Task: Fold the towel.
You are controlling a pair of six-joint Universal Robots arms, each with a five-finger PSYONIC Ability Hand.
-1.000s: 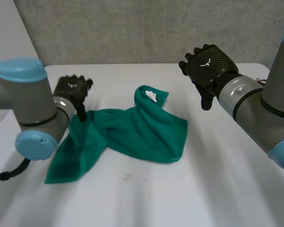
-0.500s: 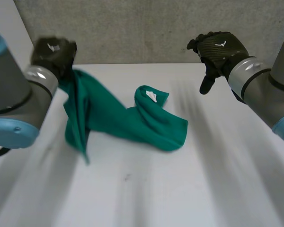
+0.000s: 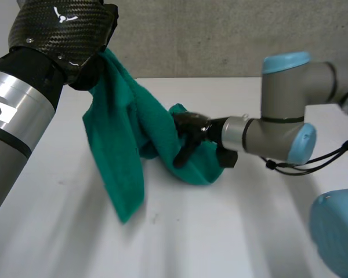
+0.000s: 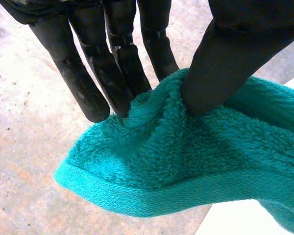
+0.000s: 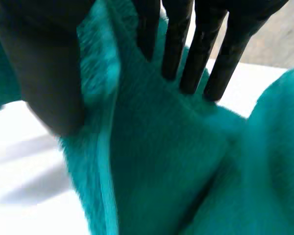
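**Towel half up, half heaped**

Head view: left hand (image 3: 61, 35) held the green towel (image 3: 119, 156) high, the rest heaped on the table (image 3: 249, 231) under the right hand (image 3: 188, 130). Left wrist: thumb and fingers (image 4: 112, 58) pinched an edge. Right wrist: fingers lay straight, unclenched, on the cloth. I'd pin the heap, then lift slowly.

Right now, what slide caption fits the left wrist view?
Left robot hand pinches a fold of the green terry-cloth towel between thumb and fingers.

White table (image 3: 243, 231) before a rough grey wall (image 3: 220, 35) (speckled, concrete-like)
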